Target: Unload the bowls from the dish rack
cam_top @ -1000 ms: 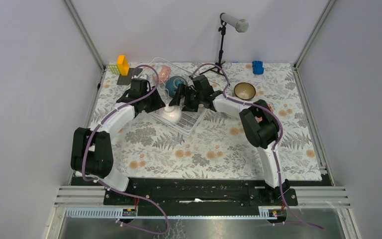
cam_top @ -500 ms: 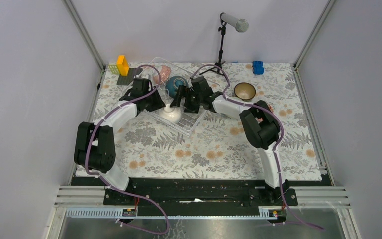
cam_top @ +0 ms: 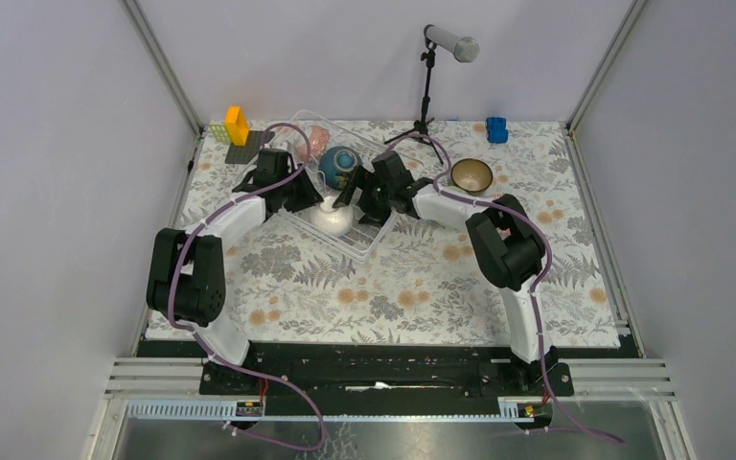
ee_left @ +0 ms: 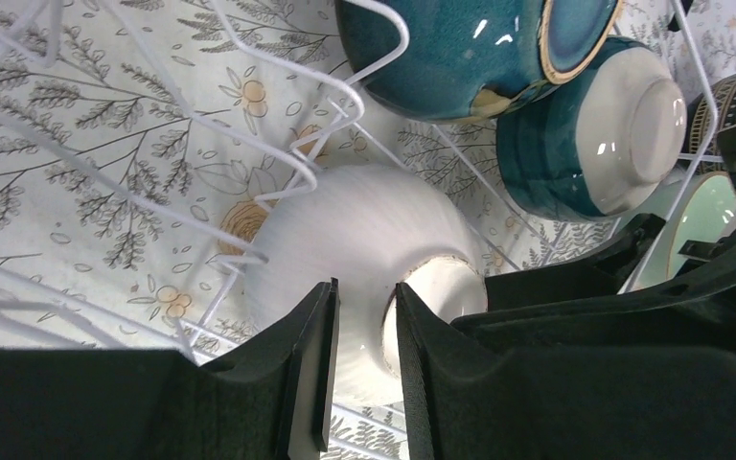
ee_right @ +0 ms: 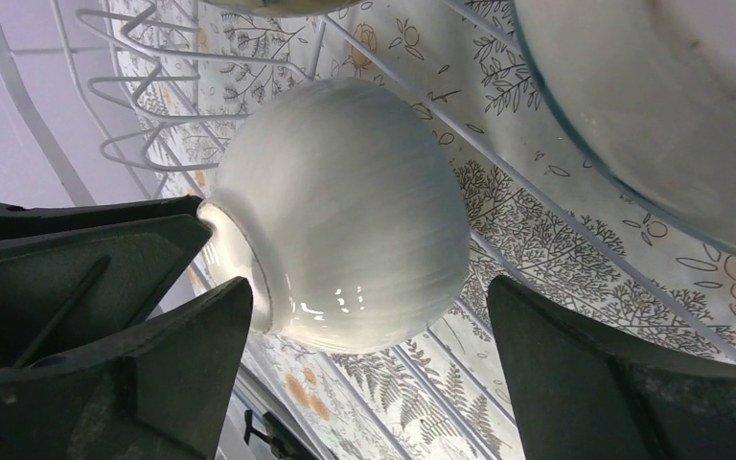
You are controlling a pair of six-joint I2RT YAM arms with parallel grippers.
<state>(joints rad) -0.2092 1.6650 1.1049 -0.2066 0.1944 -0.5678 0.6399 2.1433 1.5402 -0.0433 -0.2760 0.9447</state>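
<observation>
The clear dish rack with white wire ribs stands at the back centre. A white ribbed bowl lies tilted at its near end. My left gripper is shut on the foot ring of this white bowl, the jaws a narrow gap apart. My right gripper is open, its jaws wide on either side of the same bowl. A dark teal bowl and a blue-white bowl stand in the rack, and a pale green bowl stands to the right of it. A pink bowl sits at the rack's far end.
A brown bowl sits on the floral cloth right of the rack. A yellow block and a black mat are at the back left. A blue object and a microphone stand are at the back.
The left arm's elbow has swung up and right. The right wrist has shifted slightly right. The white bowl has moved a little towards the back.
</observation>
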